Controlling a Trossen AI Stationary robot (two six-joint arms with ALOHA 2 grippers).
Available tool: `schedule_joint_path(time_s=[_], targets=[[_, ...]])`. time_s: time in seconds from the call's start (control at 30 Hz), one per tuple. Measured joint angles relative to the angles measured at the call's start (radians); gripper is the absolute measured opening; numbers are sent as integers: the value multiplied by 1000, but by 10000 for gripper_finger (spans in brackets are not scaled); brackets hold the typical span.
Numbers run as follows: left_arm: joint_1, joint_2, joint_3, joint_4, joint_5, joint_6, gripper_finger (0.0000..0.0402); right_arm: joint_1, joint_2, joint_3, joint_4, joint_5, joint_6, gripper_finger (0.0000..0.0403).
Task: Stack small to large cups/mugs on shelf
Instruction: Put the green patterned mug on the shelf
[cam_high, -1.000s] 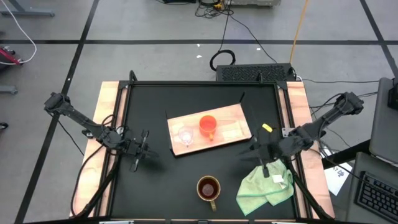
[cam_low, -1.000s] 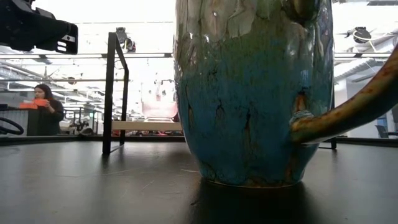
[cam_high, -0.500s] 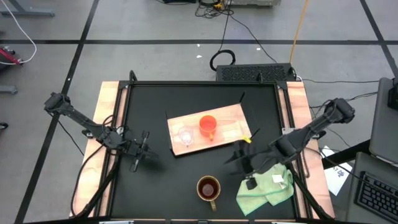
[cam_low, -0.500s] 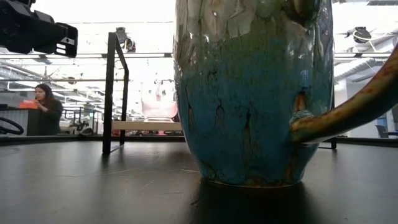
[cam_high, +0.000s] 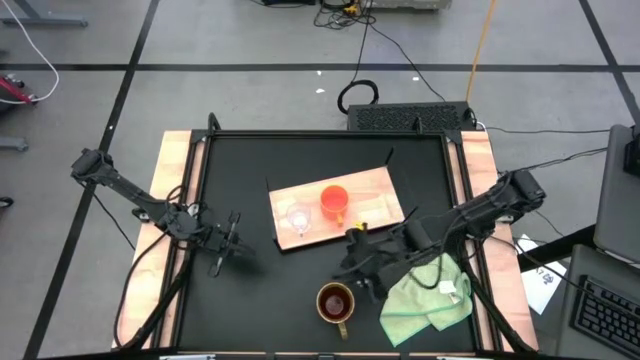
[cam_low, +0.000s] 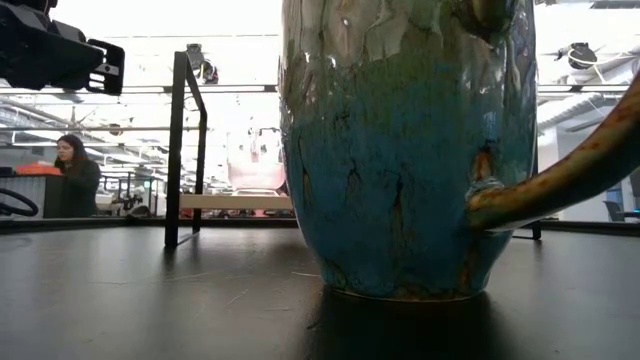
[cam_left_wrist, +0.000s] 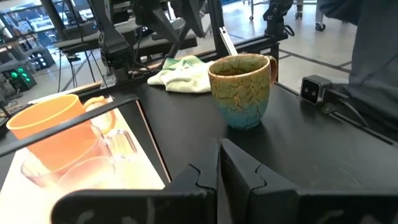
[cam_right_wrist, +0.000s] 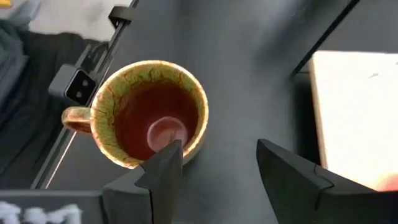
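Fingers of the right gripper (cam_high: 362, 262) stand wide apart and hold nothing; in the right wrist view one dark finger (cam_right_wrist: 163, 169) overlaps the rim of the brown mug (cam_right_wrist: 148, 114), which holds a dark red liquid, and the other lies over bare tabletop beside it. In the high view this gripper sits in the lower centre of the frame, just above and to the right of the mug (cam_high: 335, 302), which stands upright on the black tabletop (cam_high: 260, 290) with its handle toward the lower edge. The low view is filled by the mug's blue-green crackled wall (cam_low: 400, 160), its handle running off the right edge. The light green cloth (cam_high: 425, 300) lies crumpled at lower right, partly under the right arm.

Toward the middle of the frame lies the wooden board (cam_high: 375, 195), slightly tilted. On it stand the orange cup (cam_high: 333, 201), near the centre, and the clear glass cup (cam_high: 298, 219), just to its lower left; whether the two touch cannot be told. The left wrist view shows both at its left edge, the orange cup (cam_left_wrist: 53, 127) behind the glass cup (cam_left_wrist: 78, 168).

At centre left, the left gripper (cam_high: 228, 250) rests with fingers (cam_left_wrist: 249, 177) pressed together, empty, well apart from the board.

A person (cam_low: 75, 175) stands in the room beyond the table.
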Motion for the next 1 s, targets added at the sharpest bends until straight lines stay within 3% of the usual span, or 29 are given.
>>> schedule_joint_path(time_s=[0.37, 0.57, 1.0], targets=[[0, 0, 0, -21, 2, -11, 19, -8, 185, 160, -137, -18, -80, 199], [0, 0, 0, -21, 47, -8, 19, -21, 224, 225, -152, -27, -86, 199], [0, 0, 0, -19, 53, 24, 19, -40, 233, 226, -91, -145, -90, 199]])
